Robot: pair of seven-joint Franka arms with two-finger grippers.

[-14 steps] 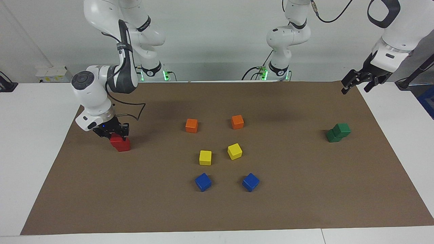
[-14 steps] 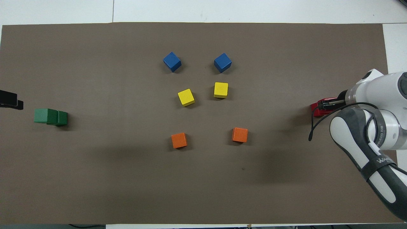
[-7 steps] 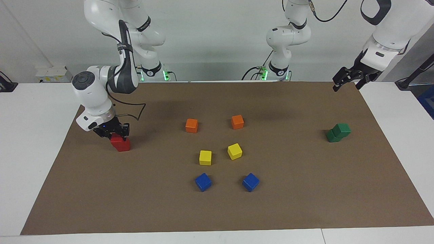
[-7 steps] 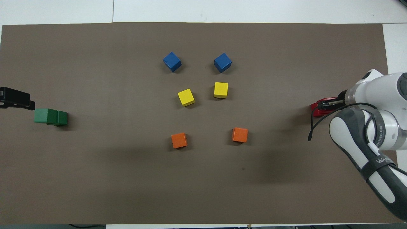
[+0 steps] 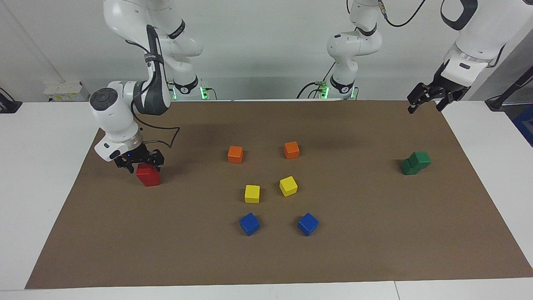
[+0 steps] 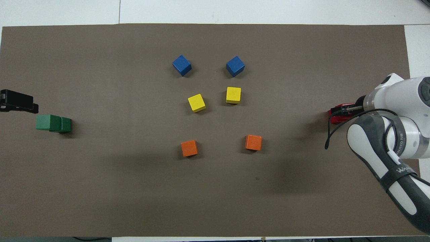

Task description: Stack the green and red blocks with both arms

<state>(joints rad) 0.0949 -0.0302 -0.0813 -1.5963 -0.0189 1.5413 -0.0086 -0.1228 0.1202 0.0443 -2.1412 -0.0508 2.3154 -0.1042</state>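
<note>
Two red blocks [image 5: 148, 176] stand one on the other near the right arm's end of the mat; in the overhead view only a red edge [image 6: 336, 118] shows under the hand. My right gripper [image 5: 141, 163] is just over the upper red block, its fingers spread to either side; it also shows in the overhead view [image 6: 342, 111]. Two green blocks [image 5: 415, 163] sit at the left arm's end, the upper one offset on the lower; they also show in the overhead view [image 6: 53, 123]. My left gripper [image 5: 424, 103] is open in the air beside the mat's corner nearest the robots, and also shows in the overhead view [image 6: 19, 102].
Two orange cubes [image 5: 235, 154] [image 5: 291, 150], two yellow cubes [image 5: 252, 194] [image 5: 288, 186] and two blue cubes [image 5: 249, 223] [image 5: 307, 223] lie in pairs at the mat's middle. The brown mat [image 5: 374, 250] covers a white table.
My right gripper's fingers have spread apart off the upper red block, which stays on the lower one. My left gripper has shifted a little toward the table's middle.
</note>
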